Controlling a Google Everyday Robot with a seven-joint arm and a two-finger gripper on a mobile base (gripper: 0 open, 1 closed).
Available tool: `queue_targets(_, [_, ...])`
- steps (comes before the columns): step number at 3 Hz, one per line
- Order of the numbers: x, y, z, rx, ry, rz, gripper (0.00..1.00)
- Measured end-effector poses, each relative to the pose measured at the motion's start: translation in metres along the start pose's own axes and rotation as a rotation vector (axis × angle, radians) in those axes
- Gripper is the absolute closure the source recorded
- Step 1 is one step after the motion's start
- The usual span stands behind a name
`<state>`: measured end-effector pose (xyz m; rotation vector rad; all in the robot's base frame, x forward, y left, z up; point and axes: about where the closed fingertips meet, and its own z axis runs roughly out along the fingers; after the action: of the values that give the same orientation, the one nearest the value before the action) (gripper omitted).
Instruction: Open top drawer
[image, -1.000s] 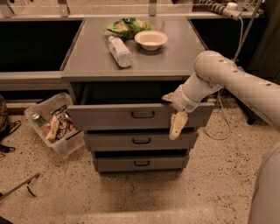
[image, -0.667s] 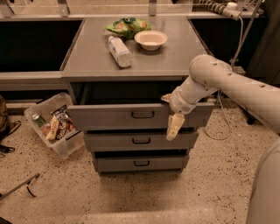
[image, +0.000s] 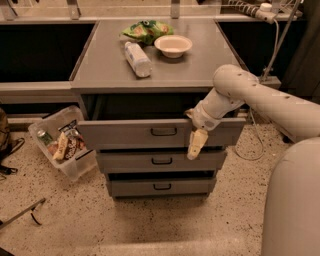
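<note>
While the top drawer (image: 125, 134) stands pulled out, no farther than a second ago, the gripper (image: 196, 145) has drifted slightly along its front toward the handle (image: 164, 132). It is open, gripping nothing. Opening seems done.

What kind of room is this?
Probably an office break area: counter with bowl, bottle and snack bag, bin of snacks beside it. The gripper hangs at the top drawer front.

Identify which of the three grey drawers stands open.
The top drawer: its front juts forward, dark gap behind; the middle drawer and bottom drawer sit further back. The gripper hangs at its front.
</note>
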<state>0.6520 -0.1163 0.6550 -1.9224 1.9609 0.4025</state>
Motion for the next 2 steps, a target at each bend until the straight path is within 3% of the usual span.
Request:
queue_targets(1, [0.0034,0.0025,-0.0046,-0.015,-0.009,0.033,0.00])
queue_targets(2, [0.0020,0.0030,-0.0009,-0.020,-0.015,0.025,0.00])
